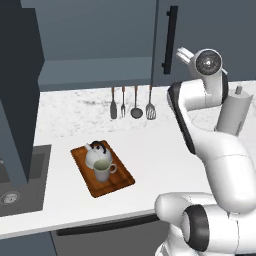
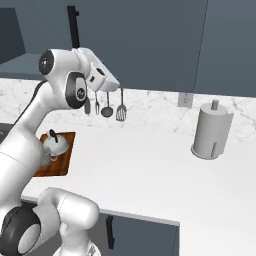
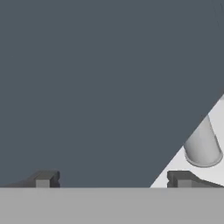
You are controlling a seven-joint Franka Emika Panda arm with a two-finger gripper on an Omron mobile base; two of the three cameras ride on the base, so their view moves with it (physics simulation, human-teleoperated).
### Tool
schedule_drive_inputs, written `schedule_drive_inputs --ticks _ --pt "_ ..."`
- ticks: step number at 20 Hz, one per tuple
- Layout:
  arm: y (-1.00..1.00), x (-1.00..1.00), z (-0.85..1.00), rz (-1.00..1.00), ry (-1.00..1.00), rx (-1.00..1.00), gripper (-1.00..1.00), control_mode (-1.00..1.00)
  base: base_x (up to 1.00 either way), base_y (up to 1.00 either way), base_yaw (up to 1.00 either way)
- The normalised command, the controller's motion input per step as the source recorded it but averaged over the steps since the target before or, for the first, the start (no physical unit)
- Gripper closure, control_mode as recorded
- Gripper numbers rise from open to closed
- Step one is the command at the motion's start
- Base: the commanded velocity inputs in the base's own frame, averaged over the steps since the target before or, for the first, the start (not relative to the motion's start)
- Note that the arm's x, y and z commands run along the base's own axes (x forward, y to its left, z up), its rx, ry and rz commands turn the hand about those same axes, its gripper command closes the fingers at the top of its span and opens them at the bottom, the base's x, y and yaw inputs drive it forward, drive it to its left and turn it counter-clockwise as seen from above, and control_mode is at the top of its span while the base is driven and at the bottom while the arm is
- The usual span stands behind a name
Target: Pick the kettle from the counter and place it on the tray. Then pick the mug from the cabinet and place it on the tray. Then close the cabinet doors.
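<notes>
Kettle (image 1: 97, 153) & mug (image 1: 102, 171) are set upright, touching, on wooden tray (image 1: 117, 185) on counter (image 1: 155, 160); left cabinet door (image 1: 20, 90) is swung open.

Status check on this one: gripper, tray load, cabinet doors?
Gripper open, empty, facing a cabinet door. Kettle and mug both on the tray. Left door swung open.

Wide bare stretch of counter (image 1: 165, 165) between the tray (image 1: 120, 184) near the front left and the paper-towel roll (image 2: 212, 131) toward the back right corner; passable freely there. Tray itself crowded by kettle (image 1: 97, 152) and mug (image 1: 103, 171), touching or nearly so. Along the back edge, four hanging utensils (image 1: 132, 102) against the backsplash. Directly ahead of the gripper (image 3: 113, 179), jaws spread wide, a flat slate-blue cabinet door (image 3: 96, 83), close.
</notes>
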Motion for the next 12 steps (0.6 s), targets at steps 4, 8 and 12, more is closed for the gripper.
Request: schedule_drive_inputs --ticks 4,8,12 --pt "-0.08 -0.72 0.00 -0.02 -0.05 0.00 -1.00 -1.00 0.00 0.00 0.00" --pt "0.00 -0.81 0.01 0.00 -0.02 0.00 -1.00 -1.00 0.00 0.00 0.00" --pt "0.05 -0.89 0.00 0.04 -0.07 -0.16 -1.00 -1.00 0.00 0.00 0.00"
